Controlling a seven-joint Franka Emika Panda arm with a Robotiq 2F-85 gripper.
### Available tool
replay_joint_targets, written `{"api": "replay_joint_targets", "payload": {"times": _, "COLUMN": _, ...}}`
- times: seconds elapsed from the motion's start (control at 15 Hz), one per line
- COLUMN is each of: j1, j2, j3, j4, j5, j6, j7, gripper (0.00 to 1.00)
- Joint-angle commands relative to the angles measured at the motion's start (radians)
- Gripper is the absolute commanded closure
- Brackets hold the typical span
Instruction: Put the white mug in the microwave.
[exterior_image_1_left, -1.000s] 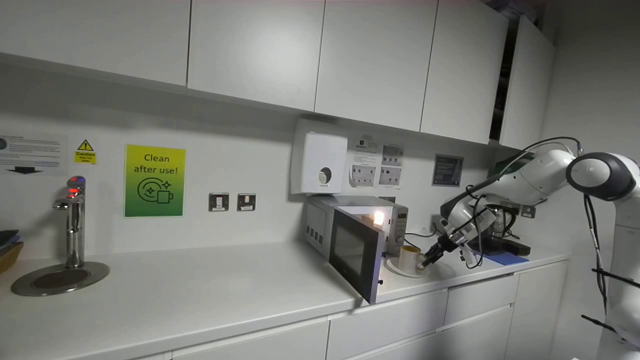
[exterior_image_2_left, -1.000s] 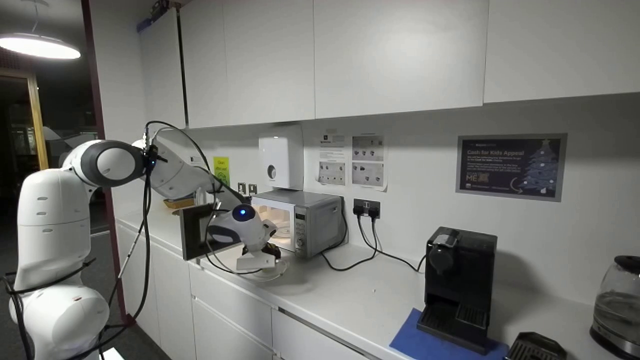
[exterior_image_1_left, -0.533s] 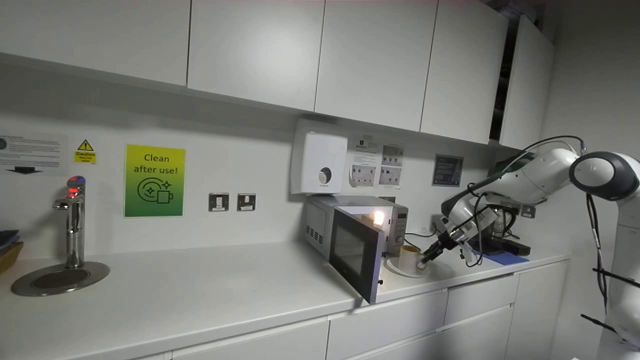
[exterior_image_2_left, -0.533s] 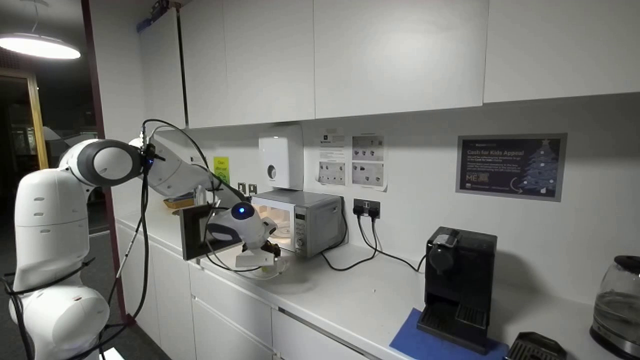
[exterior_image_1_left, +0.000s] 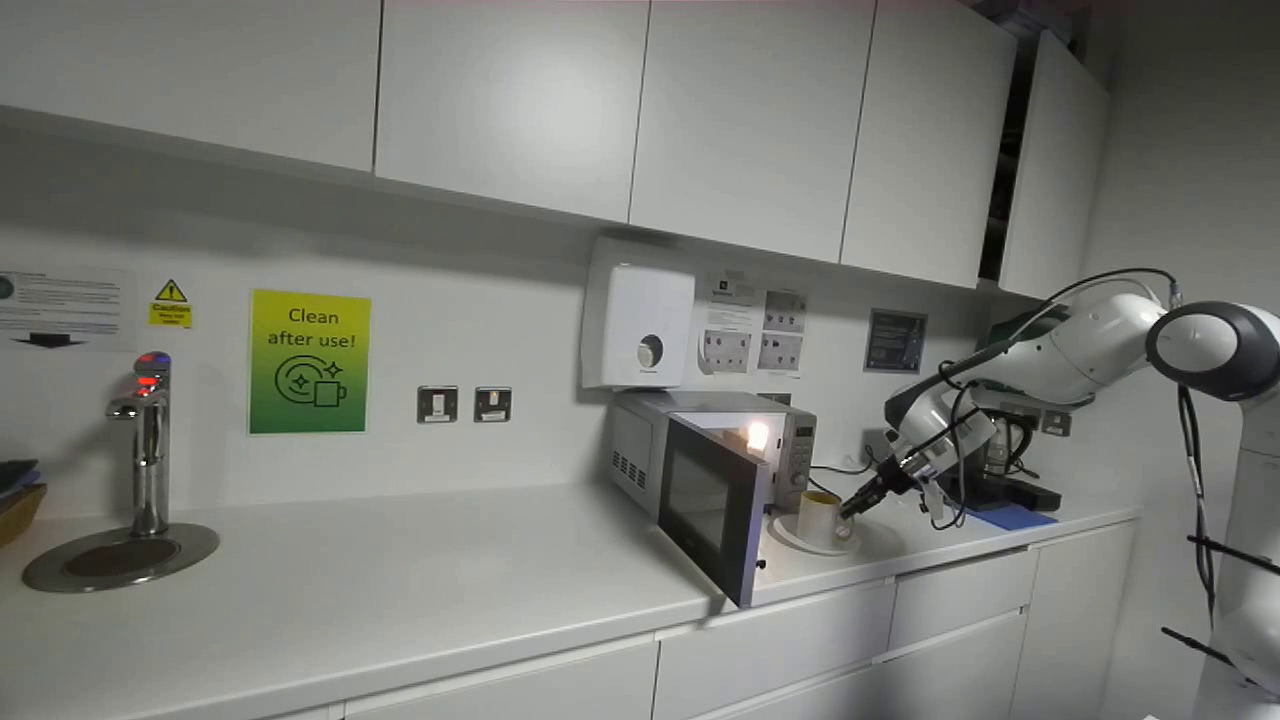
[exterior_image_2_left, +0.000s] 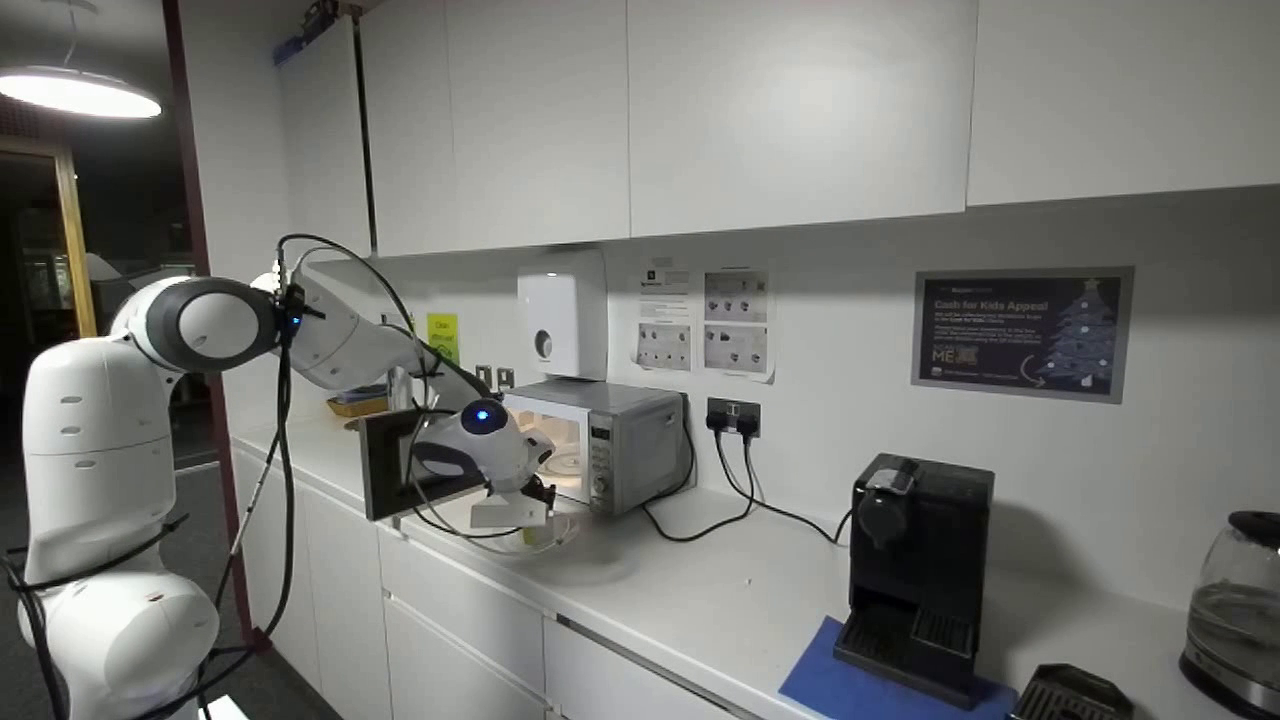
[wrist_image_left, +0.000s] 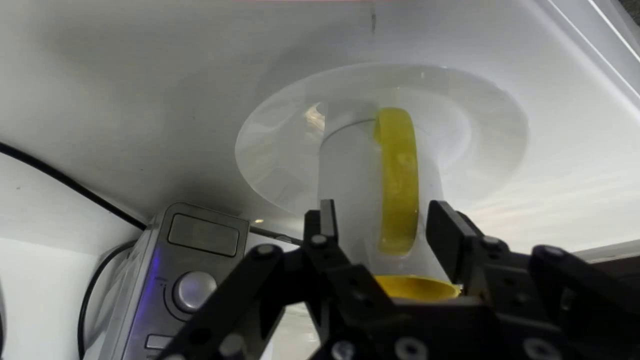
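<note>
The white mug (exterior_image_1_left: 818, 518) has a yellow inside and a yellow handle (wrist_image_left: 399, 180). It stands upright on a white plate (wrist_image_left: 275, 135) on the counter, in front of the microwave (exterior_image_2_left: 645, 450). The microwave's door (exterior_image_1_left: 705, 505) is swung wide and its lit inside shows. My gripper (wrist_image_left: 382, 215) points down at the handle side of the mug, its fingers apart with the handle between them. A gap shows on both sides of the handle in the wrist view. In an exterior view the gripper (exterior_image_2_left: 540, 495) and wrist hide most of the mug.
The microwave door juts to the counter's front edge (exterior_image_1_left: 690, 612), left of the mug. A white dispenser (exterior_image_1_left: 640, 320) hangs above the microwave. Black cables (exterior_image_2_left: 690, 535) lie beside it. Farther along stands a black coffee machine (exterior_image_2_left: 920, 570) on a blue mat, with a glass jug (exterior_image_2_left: 1235, 600).
My gripper has risen slightly at the mug's handle, and its fingers have come closer together. The arm's elbow has drawn back a little. Mug, plate and microwave door look unmoved.
</note>
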Motion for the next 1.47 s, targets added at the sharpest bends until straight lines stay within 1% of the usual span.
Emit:
{"api": "replay_joint_targets", "payload": {"times": 0.0, "j1": 0.003, "j2": -0.024, "j3": 0.002, "j4": -0.011, "j5": 0.011, "j6": 0.021, "j7": 0.015, "gripper": 0.79}}
{"api": "replay_joint_targets", "payload": {"times": 0.2, "j1": 0.003, "j2": -0.022, "j3": 0.002, "j4": -0.011, "j5": 0.006, "j6": 0.020, "j7": 0.020, "gripper": 1.00}}
{"api": "replay_joint_targets", "payload": {"times": 0.27, "j1": 0.002, "j2": -0.021, "j3": 0.001, "j4": -0.012, "j5": 0.003, "j6": 0.019, "j7": 0.025, "gripper": 0.99}}
{"api": "replay_joint_targets", "payload": {"times": 0.33, "j1": 0.002, "j2": -0.021, "j3": 0.001, "j4": -0.012, "j5": 0.000, "j6": 0.018, "j7": 0.028, "gripper": 0.96}}
{"api": "replay_joint_targets", "payload": {"times": 0.6, "j1": 0.002, "j2": -0.025, "j3": 0.000, "j4": -0.009, "j5": -0.016, "j6": 0.011, "j7": 0.044, "gripper": 0.96}}
{"api": "replay_joint_targets", "payload": {"times": 0.87, "j1": 0.007, "j2": -0.037, "j3": 0.003, "j4": -0.002, "j5": -0.057, "j6": 0.008, "j7": 0.079, "gripper": 0.96}}
{"api": "replay_joint_targets", "payload": {"times": 1.4, "j1": 0.031, "j2": -0.070, "j3": 0.024, "j4": 0.002, "j5": -0.169, "j6": 0.029, "j7": 0.142, "gripper": 0.96}}
